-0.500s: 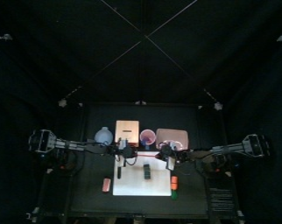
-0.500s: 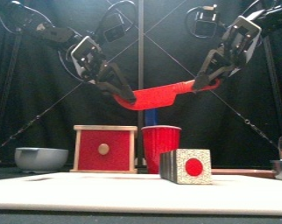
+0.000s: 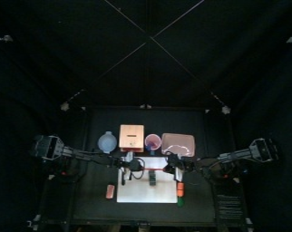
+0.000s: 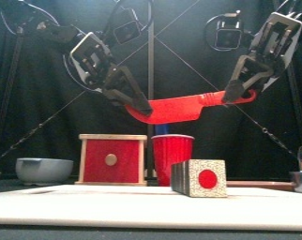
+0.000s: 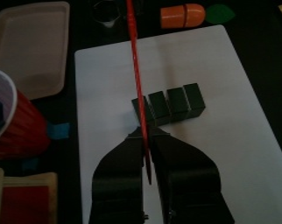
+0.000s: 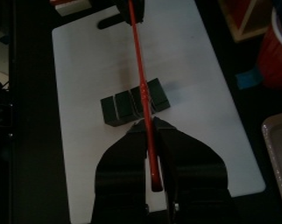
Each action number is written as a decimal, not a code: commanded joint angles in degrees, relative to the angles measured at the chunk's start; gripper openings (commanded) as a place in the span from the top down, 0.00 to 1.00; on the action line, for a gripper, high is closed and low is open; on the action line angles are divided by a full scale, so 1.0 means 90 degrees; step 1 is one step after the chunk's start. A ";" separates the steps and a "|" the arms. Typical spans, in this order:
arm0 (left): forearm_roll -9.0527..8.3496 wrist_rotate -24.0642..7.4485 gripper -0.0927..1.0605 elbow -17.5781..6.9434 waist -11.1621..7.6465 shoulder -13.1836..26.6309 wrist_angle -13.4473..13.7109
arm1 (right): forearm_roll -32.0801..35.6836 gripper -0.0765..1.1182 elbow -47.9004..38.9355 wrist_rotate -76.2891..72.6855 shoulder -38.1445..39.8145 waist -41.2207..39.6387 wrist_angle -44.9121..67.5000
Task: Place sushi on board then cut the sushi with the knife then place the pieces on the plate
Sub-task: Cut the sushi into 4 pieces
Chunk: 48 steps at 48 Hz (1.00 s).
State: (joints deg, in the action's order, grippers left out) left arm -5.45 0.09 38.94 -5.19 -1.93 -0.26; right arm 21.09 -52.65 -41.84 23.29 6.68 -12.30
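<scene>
Both grippers clamp one red knife in the air above the board, where the sushi sits whole.

The left gripper (image 4: 136,108) and the right gripper (image 4: 230,97) are each clenched on an end of the knife (image 4: 179,109). It hangs in front of the cup (image 4: 173,156) with its right end higher. In both wrist views the jaws are closed tight on it, and it runs out over the sushi below. The sushi (image 4: 200,177) stands near the middle of the board (image 4: 103,202), its blocks joined and touched by neither gripper. Past the board's back edge stand, from left to right, a bowl (image 4: 43,170), a box (image 4: 113,159), the cup and the empty tray (image 3: 178,142). A red toy (image 3: 110,190) lies off the board's left edge and an orange toy (image 3: 180,188) off its right edge.
</scene>
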 commanded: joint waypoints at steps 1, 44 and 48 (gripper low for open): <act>0.0186 -0.0020 0.56 -0.0117 -0.0117 0.0088 -0.0010 | -0.0059 0.62 0.0020 -0.0029 0.0000 -0.0029 -0.0156; 0.0820 -0.0020 0.56 -0.0576 -0.0410 0.0869 -0.0020 | -0.0068 0.62 0.0156 -0.0029 -0.0928 -0.0049 -0.0918; 0.0889 -0.0020 0.56 -0.0576 -0.0430 0.0898 -0.0020 | -0.0068 0.62 0.0156 -0.0020 -0.0967 -0.0059 -0.0918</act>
State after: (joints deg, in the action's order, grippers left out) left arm 2.11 0.00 35.07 -7.03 6.59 -0.26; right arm 20.57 -51.33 -41.75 14.24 6.77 -19.42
